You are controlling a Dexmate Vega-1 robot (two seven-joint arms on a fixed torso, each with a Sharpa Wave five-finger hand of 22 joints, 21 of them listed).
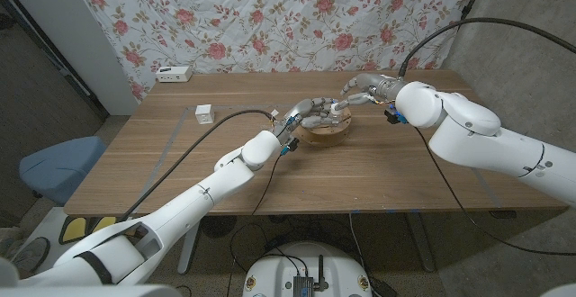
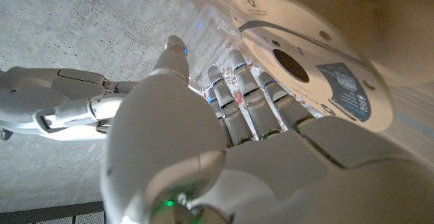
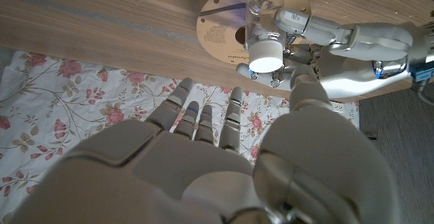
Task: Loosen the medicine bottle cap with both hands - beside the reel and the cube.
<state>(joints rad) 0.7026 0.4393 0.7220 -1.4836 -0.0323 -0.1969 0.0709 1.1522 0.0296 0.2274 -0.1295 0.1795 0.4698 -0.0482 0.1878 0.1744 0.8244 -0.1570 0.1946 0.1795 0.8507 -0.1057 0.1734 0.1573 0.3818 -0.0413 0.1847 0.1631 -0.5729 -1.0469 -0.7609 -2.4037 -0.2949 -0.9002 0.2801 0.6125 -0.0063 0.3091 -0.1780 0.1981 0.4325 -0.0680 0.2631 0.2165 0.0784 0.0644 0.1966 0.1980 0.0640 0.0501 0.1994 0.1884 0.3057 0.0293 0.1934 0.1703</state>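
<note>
Centrally, the wooden surface (image 1: 378, 175) carries everything, set against a floral cloth backdrop (image 1: 270, 18).

Reel (image 1: 326, 131): a flat, pale wooden disc lying on its face mid-surface, toward the far side. In the right wrist view its printed label and centre hole show, and the medicine bottle (image 3: 266, 17) stands on or just over it; which of the two I cannot tell.

Left hand (image 1: 312, 110): reaches in from the near left and sits over the reel's far edge. In the right wrist view its fingers (image 3: 319, 30) wrap the clear bottle body, thumb and fingers around it from the side. It has hold of the bottle.

Right hand (image 1: 364, 88): comes in from the right, just beyond the reel and near the left hand. In its own wrist view its fingers (image 3: 203, 119) are spread and extended, apart from the bottle, nothing between them.

Bottle: small, clear, with a white cap (image 3: 266, 56) facing the right wrist camera. Cap sits on the bottle; how tight it is cannot be judged.

White power strip (image 1: 174, 73): far left corner of the surface, well apart from the hands.

Cube (image 1: 204, 112): small, white, left of the reel, alone on the surface and well apart from both hands.
</note>
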